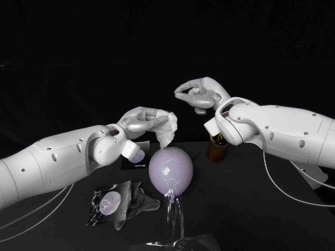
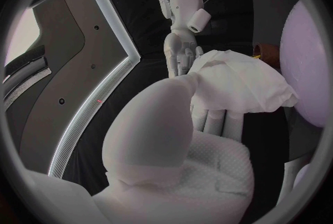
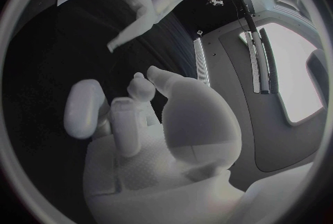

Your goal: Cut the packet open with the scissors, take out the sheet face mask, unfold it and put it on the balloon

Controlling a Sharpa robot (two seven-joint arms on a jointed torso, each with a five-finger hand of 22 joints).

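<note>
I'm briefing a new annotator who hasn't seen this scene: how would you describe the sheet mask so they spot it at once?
Find the pale purple balloon at mid-table; the left robot hand is just above it. The sheet mask is the white crumpled sheet hanging from that robot hand, unlike the grey crumpled piece lying on the table beside the packet.

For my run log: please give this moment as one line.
left hand: holds mask | right hand: curled, empty | balloon: uncovered | packet: beside balloon
</note>
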